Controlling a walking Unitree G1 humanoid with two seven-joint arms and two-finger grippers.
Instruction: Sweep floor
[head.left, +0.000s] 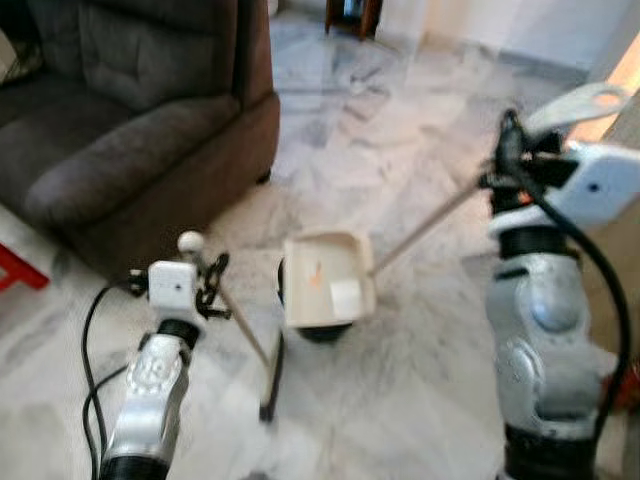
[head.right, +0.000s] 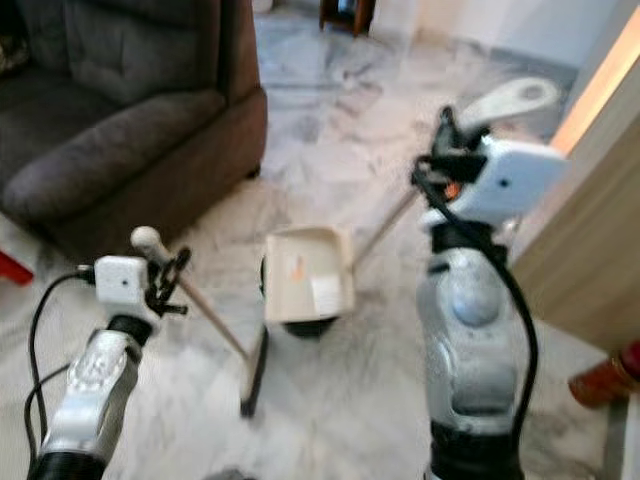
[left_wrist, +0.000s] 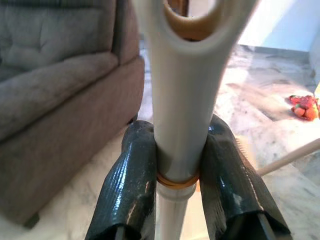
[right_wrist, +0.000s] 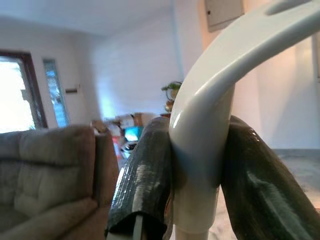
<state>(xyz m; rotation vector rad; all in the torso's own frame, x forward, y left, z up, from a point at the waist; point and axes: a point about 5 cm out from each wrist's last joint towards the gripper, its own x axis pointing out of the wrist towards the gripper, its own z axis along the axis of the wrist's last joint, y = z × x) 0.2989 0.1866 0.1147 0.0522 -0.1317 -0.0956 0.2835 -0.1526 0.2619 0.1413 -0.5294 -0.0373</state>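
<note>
Left gripper (head.left: 208, 280): clamped on the thin cream broom handle (head.left: 240, 325).
Right gripper (head.left: 505, 165): clamped on the cream plastic dustpan (head.left: 328, 278) handle.
Advice: keep the pan level over the black bin — then tip it in.

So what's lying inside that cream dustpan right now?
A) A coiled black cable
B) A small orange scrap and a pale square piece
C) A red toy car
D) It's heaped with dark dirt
B: in the head views the dustpan holds a small orange scrap and a pale square piece.
</note>
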